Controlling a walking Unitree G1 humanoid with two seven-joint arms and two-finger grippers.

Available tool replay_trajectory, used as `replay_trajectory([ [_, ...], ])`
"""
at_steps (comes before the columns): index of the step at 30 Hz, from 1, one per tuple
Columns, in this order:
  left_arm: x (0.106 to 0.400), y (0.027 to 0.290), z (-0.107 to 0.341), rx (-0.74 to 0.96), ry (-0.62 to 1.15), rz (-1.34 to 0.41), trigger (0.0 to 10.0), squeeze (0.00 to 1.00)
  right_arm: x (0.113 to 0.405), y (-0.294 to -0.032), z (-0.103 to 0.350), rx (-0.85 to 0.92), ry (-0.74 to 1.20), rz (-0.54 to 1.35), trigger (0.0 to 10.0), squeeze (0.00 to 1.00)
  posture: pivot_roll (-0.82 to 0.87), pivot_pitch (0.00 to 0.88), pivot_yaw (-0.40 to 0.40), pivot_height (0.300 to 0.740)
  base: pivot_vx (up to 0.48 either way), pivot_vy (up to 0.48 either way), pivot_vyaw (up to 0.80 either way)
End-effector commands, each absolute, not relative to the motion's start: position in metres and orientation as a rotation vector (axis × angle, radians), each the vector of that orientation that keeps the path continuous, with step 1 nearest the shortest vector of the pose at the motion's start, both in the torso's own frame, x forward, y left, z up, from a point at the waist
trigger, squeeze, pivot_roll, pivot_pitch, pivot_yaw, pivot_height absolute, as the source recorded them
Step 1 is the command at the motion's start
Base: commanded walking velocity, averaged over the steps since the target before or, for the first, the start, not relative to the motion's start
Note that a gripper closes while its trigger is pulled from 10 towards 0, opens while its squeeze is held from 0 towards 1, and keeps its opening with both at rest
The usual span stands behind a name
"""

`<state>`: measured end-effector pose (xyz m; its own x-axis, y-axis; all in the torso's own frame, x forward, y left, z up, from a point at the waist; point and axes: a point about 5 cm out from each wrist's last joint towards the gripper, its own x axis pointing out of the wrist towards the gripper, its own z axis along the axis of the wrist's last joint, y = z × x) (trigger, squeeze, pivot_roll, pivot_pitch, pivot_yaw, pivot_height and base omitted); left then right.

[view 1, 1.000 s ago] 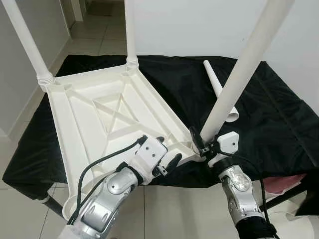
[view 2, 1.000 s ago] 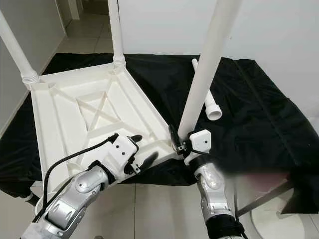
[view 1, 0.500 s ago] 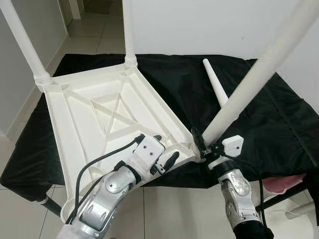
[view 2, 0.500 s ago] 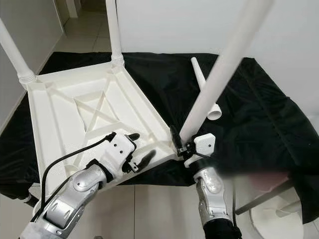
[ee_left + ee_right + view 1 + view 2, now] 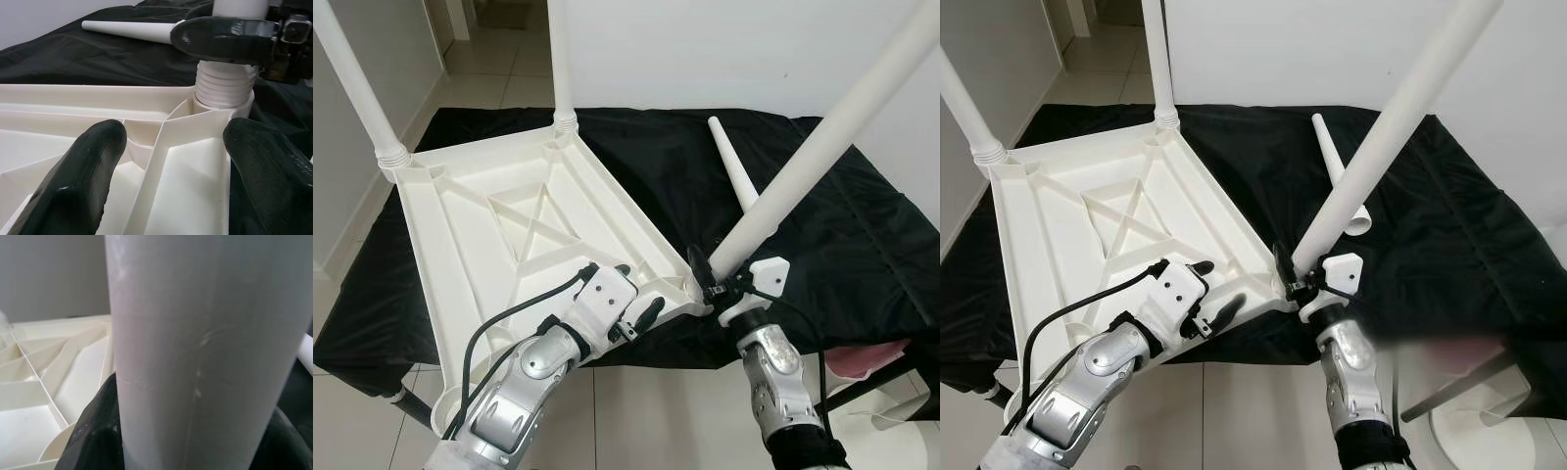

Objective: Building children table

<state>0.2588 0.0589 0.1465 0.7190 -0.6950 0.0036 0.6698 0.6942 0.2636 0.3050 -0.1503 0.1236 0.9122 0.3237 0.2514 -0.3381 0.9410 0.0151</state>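
We've got the right gripper (image 5: 710, 284) clamped on the long white plastic leg (image 5: 822, 147), threaded end in the upturned white tabletop's (image 5: 499, 235) corner socket (image 5: 222, 105) beside our spread, empty left gripper (image 5: 631, 308) (lean noticeable), so straighten before twisting.

A black cloth (image 5: 862, 225) covers a low surface and hangs in folds over its near edge. Behind it rises a plain white wall (image 5: 734, 49), evenly lit, with a second wall (image 5: 347, 186) of pale grey on the left, trimmed by a light skirting board (image 5: 352, 230). The floor (image 5: 499, 69) is of large pale tiles with thin grout lines; it runs back along the left wall into a passage and also shows in front of the cloth. At the lower right, under the cloth's edge, lie something pink (image 5: 871, 360) and a white rounded base (image 5: 1474, 426) on the tiles. The light is soft and diffuse.
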Motion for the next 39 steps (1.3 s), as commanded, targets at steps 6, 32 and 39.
replay_trajectory([
  [6,0.261,0.061,0.142,0.259,-0.096,-0.754,10.0,0.0,0.307,-0.144,0.099,-0.009,-0.021,0.416,10.0,0.0,0.06,0.087,-0.029,0.74,0.0,0.0,0.0],
  [32,0.267,0.063,0.144,0.254,-0.11,-0.718,10.0,0.0,0.302,-0.109,0.114,0.091,-0.046,-0.024,10.0,0.0,0.06,0.085,-0.058,0.74,0.0,0.0,0.0],
  [39,0.269,0.06,0.144,0.251,-0.117,-0.72,10.0,0.0,0.305,-0.105,0.119,0.114,-0.055,-0.003,10.0,0.0,0.06,0.073,-0.054,0.74,0.0,0.0,0.0],
])
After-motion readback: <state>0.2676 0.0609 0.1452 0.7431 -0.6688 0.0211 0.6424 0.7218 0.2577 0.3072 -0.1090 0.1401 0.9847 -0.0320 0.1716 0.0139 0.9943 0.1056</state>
